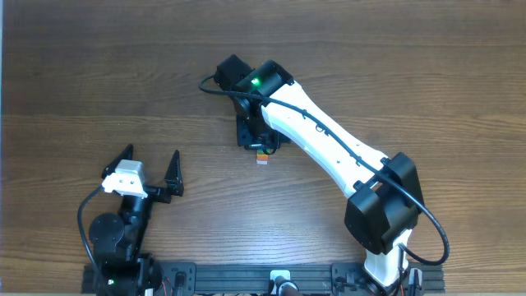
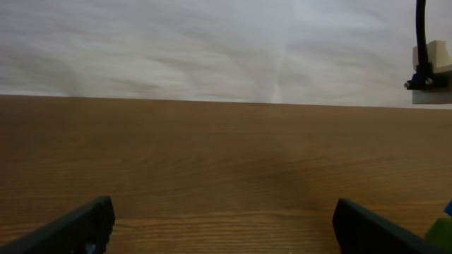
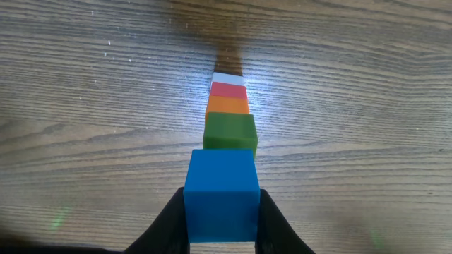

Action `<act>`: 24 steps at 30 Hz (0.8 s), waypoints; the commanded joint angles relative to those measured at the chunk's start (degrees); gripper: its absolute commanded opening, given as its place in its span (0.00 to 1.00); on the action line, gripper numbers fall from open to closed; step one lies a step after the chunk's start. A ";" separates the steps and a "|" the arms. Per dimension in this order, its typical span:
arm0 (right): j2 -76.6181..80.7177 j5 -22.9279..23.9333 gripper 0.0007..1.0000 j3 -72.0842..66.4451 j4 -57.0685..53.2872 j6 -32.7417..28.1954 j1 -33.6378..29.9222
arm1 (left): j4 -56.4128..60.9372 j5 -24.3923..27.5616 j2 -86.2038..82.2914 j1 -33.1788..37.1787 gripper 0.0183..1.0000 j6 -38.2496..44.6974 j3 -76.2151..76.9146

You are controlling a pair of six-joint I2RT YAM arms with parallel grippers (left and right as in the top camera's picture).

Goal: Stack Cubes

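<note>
A stack of cubes stands on the wooden table (image 3: 85, 85). From the bottom up I see a white cube (image 3: 227, 78), a red cube (image 3: 229, 89), an orange cube (image 3: 227, 105) and a green cube (image 3: 229, 132), with a blue cube (image 3: 220, 180) on top. My right gripper (image 3: 223, 219) is shut on the blue cube, one finger pressed against each side. In the top view the stack (image 1: 262, 156) peeks out just below the right gripper (image 1: 256, 138) at the table's middle. My left gripper (image 1: 151, 154) rests open near the front left, holding nothing.
In the left wrist view, bare wood stretches ahead of the left gripper (image 2: 222, 236); a sliver of the stack (image 2: 441, 227) and part of the right arm (image 2: 431, 67) show at the side. The right arm's cable (image 1: 215, 89) loops behind its wrist.
</note>
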 commanded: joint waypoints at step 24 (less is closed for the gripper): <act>-2.08 -0.04 0.01 -2.97 2.71 1.07 0.31 | -0.17 0.52 -0.35 0.31 1.00 0.63 -0.24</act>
